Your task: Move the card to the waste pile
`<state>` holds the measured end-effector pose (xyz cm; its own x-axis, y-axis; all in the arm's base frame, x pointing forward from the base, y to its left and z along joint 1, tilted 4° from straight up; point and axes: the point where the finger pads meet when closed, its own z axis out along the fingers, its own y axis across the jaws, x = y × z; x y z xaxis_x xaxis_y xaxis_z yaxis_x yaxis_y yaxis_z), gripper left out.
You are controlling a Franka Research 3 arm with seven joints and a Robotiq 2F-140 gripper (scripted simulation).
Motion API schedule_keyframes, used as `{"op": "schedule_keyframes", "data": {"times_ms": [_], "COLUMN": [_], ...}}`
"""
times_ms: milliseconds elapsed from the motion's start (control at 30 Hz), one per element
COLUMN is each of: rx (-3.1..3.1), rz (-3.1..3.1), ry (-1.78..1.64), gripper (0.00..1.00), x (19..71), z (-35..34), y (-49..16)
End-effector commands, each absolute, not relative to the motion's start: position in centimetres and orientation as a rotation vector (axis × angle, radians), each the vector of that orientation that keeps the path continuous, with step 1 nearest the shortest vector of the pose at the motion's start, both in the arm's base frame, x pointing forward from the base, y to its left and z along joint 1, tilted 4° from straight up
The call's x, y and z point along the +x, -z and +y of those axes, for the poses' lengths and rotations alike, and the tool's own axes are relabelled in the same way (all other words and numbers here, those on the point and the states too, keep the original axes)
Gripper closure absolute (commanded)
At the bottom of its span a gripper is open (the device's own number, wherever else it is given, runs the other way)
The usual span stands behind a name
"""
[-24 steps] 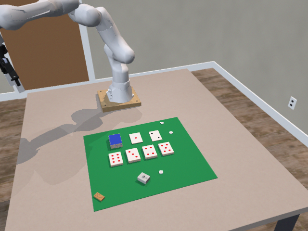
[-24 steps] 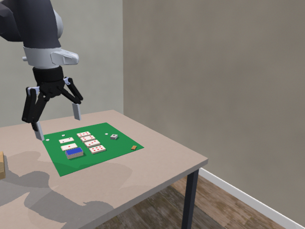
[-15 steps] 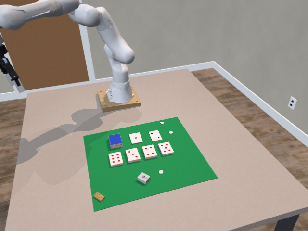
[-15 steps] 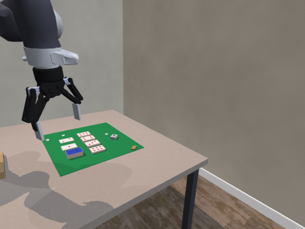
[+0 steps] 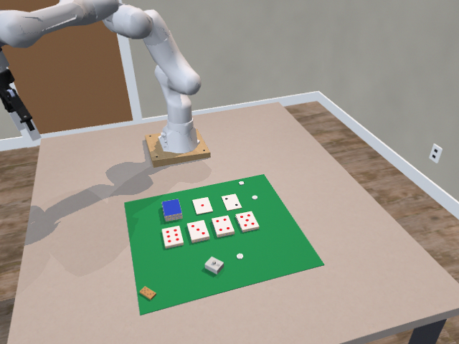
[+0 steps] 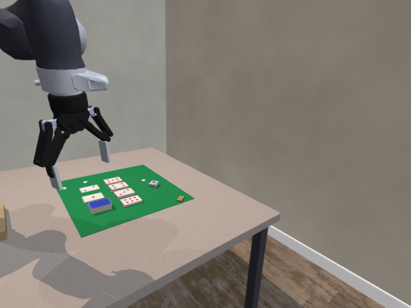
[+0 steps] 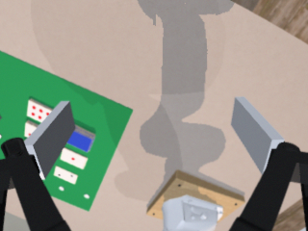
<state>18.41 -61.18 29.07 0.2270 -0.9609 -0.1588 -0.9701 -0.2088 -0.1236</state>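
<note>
The face-down stock (image 5: 171, 209) is a thick stack with a blue top card on the green mat (image 5: 222, 240). It also shows in the exterior view (image 6: 99, 205) and in the wrist view (image 7: 81, 140). The waste pile (image 5: 202, 205) (image 6: 92, 197) (image 7: 73, 158) is a white card with one red dot, right beside the stock. My gripper (image 6: 81, 169) is open and empty. It hangs high above the table, off the mat's edge on the stock's side, and shows at the left border of the top view (image 5: 18, 107). Both fingers frame bare table in the wrist view (image 7: 154, 130).
A card with two black dots (image 5: 231, 201) lies beside the waste pile. Several red-pip cards (image 5: 209, 229) form the other row. A grey knobbed block (image 5: 214, 264), a brown tile (image 5: 147, 292) and small white discs (image 5: 239, 256) lie on the mat. The arm's base (image 5: 178, 146) stands behind it.
</note>
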Motion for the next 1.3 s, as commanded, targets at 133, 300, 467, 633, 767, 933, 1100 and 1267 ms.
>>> {"op": "schedule_keyframes", "data": {"times_ms": [133,300,467,633,767,933,1100,1267], "rx": [-2.527,-2.666,-2.883,-3.016,-3.057,-3.064,-3.064,-3.064], "rz": [1.543,1.327,0.906,0.551,0.408,0.383,0.382,0.382], "ry": [-0.049,-0.048,-0.057,-0.070,-0.077,-0.078,-0.078,-0.078], "gripper": [0.00,0.00,0.00,0.00,0.00,0.00,0.00,0.00], "x": [27.8,31.6,38.2,40.2,39.7,39.6,39.6,39.6], "z": [-55.6,-50.8,-38.6,-26.6,-22.4,-21.7,-21.7,-21.7], "y": [-24.1,-21.2,-14.7,-8.8,-6.8,-6.5,-6.5,-6.5]}}
